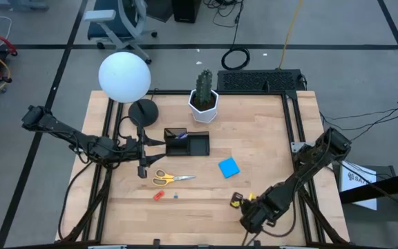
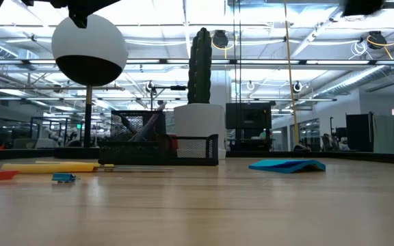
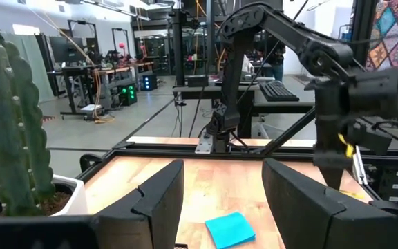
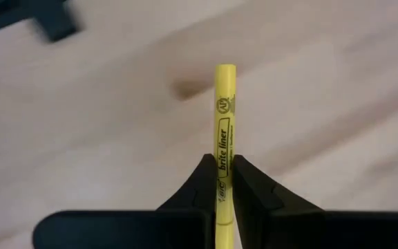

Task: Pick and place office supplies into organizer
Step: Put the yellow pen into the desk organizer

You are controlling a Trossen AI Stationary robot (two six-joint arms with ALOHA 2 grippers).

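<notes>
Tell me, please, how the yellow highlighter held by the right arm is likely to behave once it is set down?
The yellow highlighter looks round and smooth, so it may roll on the wooden table. It seems stiff and light, pinched around its middle by the right gripper.

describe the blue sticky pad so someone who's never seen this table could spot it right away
Start at the white hexagonal cactus pot at the table's far edge, then come toward the near edge past the black organizer just in front of it. The blue sticky-note pad lies on bare wood, to the right of the organizer and nearer. It is the only flat, bright blue square; the yellow-handled scissors lie to its left.
</notes>
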